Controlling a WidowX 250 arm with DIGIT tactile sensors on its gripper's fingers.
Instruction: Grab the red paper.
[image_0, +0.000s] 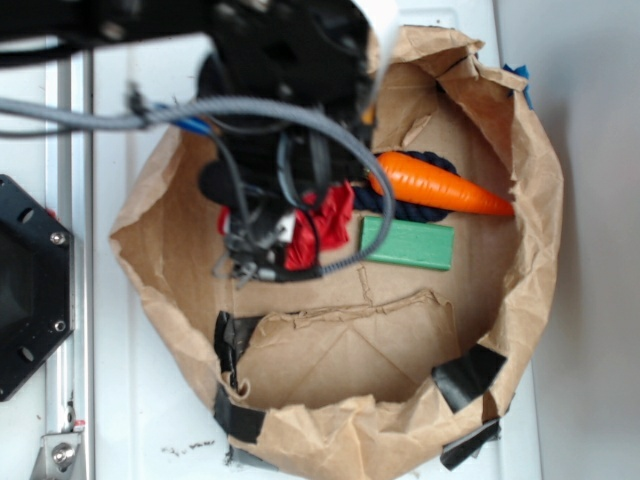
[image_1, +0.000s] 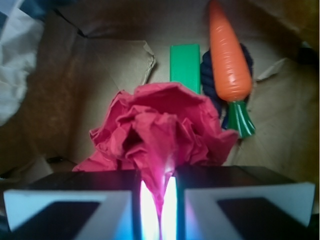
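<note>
The red paper (image_1: 160, 125), a crumpled rose-like wad, fills the middle of the wrist view, with a pinched fold of it running down between my two fingers. My gripper (image_1: 159, 200) is shut on that fold. In the exterior view the red paper (image_0: 325, 222) shows only partly beneath the black arm, inside the brown paper bag (image_0: 520, 300), and the gripper (image_0: 262, 240) sits at its left side, mostly hidden by cables.
A green block (image_0: 408, 243) lies just right of the paper, and an orange toy carrot (image_0: 440, 185) rests on a dark blue rope (image_0: 415, 208) behind it. The bag's crumpled walls ring the space, with black tape (image_0: 467, 375) at the front.
</note>
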